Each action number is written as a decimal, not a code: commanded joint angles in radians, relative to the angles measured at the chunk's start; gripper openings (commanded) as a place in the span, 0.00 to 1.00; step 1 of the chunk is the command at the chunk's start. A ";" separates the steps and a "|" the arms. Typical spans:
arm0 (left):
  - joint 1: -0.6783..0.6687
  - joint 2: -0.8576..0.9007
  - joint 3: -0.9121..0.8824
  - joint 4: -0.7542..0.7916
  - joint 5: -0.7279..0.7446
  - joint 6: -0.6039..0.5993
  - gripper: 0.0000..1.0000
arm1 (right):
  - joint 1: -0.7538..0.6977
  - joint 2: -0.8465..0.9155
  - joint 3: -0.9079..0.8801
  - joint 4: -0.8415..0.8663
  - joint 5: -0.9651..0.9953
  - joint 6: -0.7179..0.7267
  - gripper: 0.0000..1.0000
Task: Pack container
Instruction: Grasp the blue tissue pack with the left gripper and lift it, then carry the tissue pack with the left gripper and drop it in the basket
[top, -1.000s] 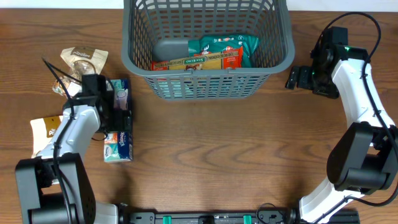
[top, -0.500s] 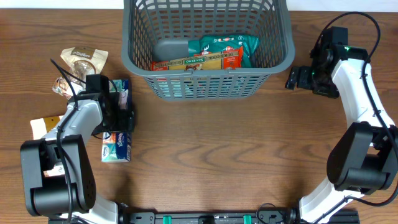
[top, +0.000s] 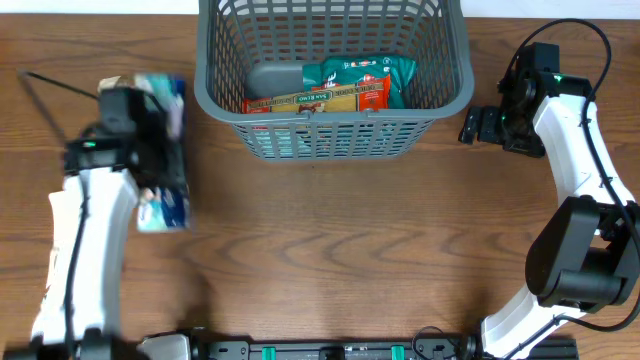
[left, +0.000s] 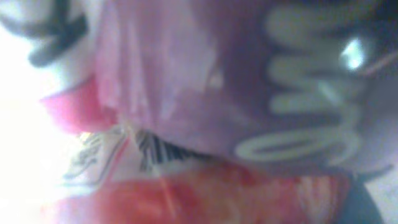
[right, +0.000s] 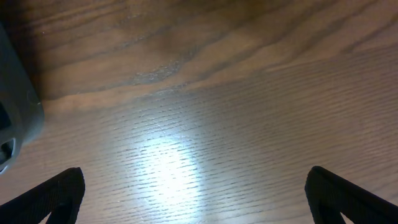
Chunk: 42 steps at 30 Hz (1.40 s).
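The container, a big dark grey lattice basket, stands at the back centre. It holds a green packet and a yellow-and-red box. My left gripper is shut on a blue-and-white tissue pack, which hangs blurred off the table, left of the basket. The left wrist view is filled by that pack's blurred pink wrapping; the fingers cannot be made out there. My right gripper stands open over bare wood, just right of the basket's corner.
A beige snack bag peeks out behind the left arm at the far left. A thin black cable runs across the wood there. Bare tabletop stretches in front of the basket.
My left gripper has closed on the tissue pack and lifted it off the table, swinging it up and to the left. The right arm has not moved.
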 joint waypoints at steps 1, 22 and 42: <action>0.001 -0.062 0.196 -0.050 -0.003 -0.069 0.06 | 0.004 -0.002 -0.002 0.000 0.000 -0.017 0.99; -0.436 0.295 0.890 0.129 0.099 0.756 0.06 | 0.004 -0.002 -0.002 0.003 0.000 -0.024 0.99; -0.521 0.730 0.888 0.111 0.100 0.969 0.06 | 0.005 -0.002 -0.002 -0.014 0.000 -0.024 0.99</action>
